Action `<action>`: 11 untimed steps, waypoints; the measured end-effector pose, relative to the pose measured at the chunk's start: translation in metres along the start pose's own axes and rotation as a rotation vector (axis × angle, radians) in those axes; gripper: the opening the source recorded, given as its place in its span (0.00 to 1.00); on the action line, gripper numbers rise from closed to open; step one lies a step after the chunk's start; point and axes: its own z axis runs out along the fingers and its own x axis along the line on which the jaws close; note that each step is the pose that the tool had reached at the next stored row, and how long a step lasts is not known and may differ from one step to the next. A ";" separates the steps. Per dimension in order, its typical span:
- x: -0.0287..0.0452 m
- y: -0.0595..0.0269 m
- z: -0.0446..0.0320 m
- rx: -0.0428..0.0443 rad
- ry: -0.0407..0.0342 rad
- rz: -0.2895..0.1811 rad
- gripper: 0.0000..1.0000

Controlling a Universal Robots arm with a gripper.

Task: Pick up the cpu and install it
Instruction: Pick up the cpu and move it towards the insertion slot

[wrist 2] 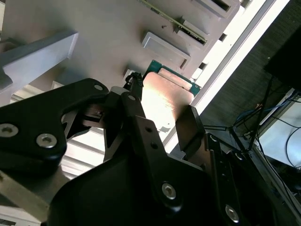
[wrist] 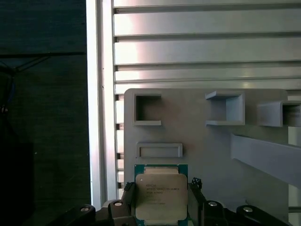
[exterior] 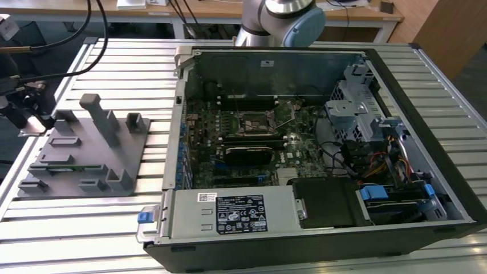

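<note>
The cpu (wrist: 160, 194), a silvery square chip on a green rim, is held above the grey holder block (wrist: 207, 150) near its edge. My gripper (wrist: 162, 195) straddles it, one black finger (wrist: 129, 190) against each opposite side, and appears shut on it. In the second wrist view the cpu (wrist 2: 165, 96) sits between the fingers (wrist 2: 189, 126) above the block's surface. In the exterior view my gripper (exterior: 31, 121) is at the far left end of the holder block (exterior: 84, 151). The motherboard socket (exterior: 255, 123) lies inside the open computer case (exterior: 320, 171).
The holder block carries upright posts (exterior: 100, 117) and small slots. It rests on a slatted metal table (exterior: 91, 222). The case wall (exterior: 177, 114) stands between block and motherboard. Cables (exterior: 365, 160) and a drive cage (exterior: 354, 111) fill the case at the exterior view's right.
</note>
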 end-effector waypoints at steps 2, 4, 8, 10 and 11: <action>0.0000 0.0000 -0.0033 0.0001 0.0001 0.000 0.53; 0.0000 0.0001 -0.0063 -0.0001 0.0000 0.000 0.53; 0.0001 0.0002 -0.0117 0.0001 0.0000 0.000 0.53; 0.0001 0.0003 -0.0145 0.0000 0.0000 0.000 0.53; 0.0001 0.0003 -0.0156 0.0000 0.0000 0.000 0.53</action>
